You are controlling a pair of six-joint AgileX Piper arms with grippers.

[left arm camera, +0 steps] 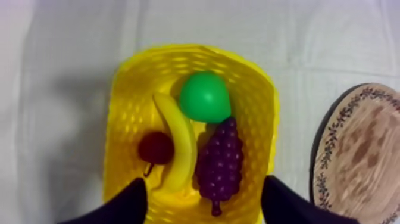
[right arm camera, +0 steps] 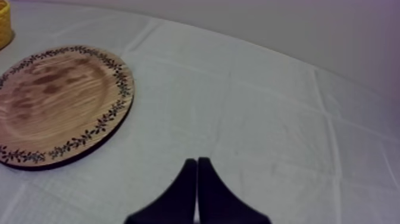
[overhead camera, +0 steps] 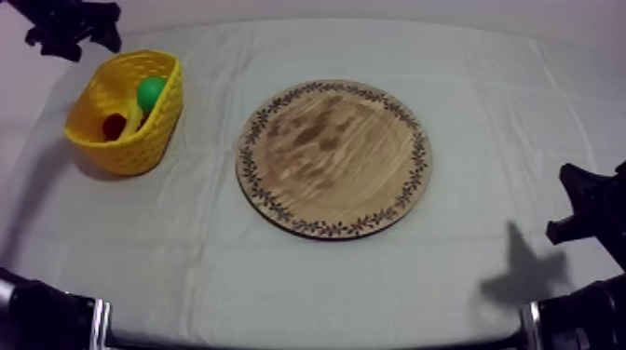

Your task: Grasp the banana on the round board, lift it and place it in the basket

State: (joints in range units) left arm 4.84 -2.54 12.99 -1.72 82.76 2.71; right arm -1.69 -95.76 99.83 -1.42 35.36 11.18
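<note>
The banana (left arm camera: 178,143) lies in the basket (overhead camera: 154,140), which stands at the far left of the cloth (overhead camera: 484,112), well apart from the board (overhead camera: 333,158) in the middle. Seen from the left wrist, it curves along the basket floor, touching the small red fruit (left arm camera: 156,148) on one side and just beside the grapes (left arm camera: 220,161) on the other. The pear (left arm camera: 205,97) sits at its far end.

The left gripper (left arm camera: 203,180) hangs over the basket with its two fingers (left arm camera: 128,205) wide apart and nothing between them. The banana's near end lies below the gap, closer to the finger on the red-fruit side. From above, the left arm comes in at the far left corner, just behind the basket.

The right gripper (right arm camera: 197,161) rests low at the right side of the table, its fingers pressed together into a narrow wedge, holding nothing, pointing over bare cloth to the right of the board.
</note>
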